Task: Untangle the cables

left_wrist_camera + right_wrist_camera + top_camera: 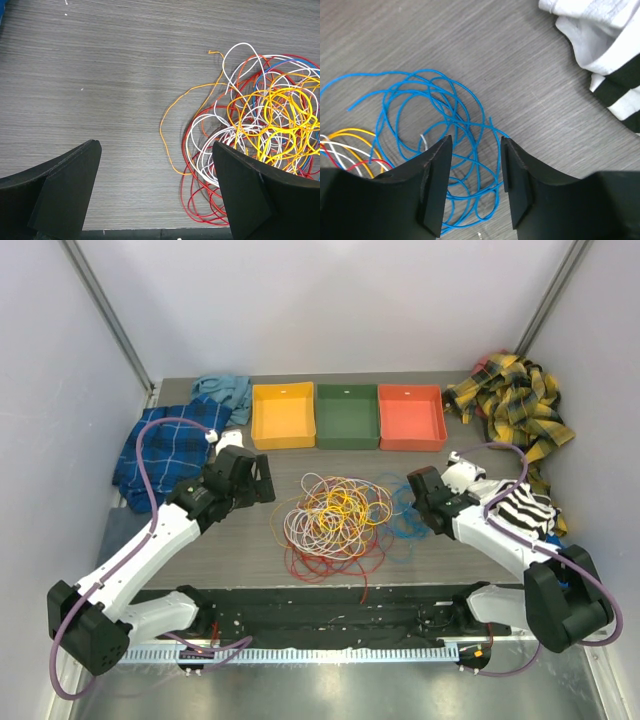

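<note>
The cables (pixel 335 515) lie in a tangled heap of red, orange, yellow and white loops at mid table, with blue loops (pixel 402 512) spread to their right. My left gripper (pixel 262 480) hovers wide open just left of the heap; its wrist view shows the heap (pixel 260 125) beyond its right finger and bare table between the jaws. My right gripper (pixel 418 492) stands open above the blue cable (pixel 440 107), whose strands run under the gap between its fingers (pixel 476 150). Nothing is held.
Yellow (pixel 283 416), green (pixel 347 416) and red (pixel 411 418) trays line the back. A blue plaid cloth (pixel 165 450) lies at left, a yellow plaid cloth (pixel 515 400) at back right, a black-and-white striped cloth (pixel 525 510) under the right arm.
</note>
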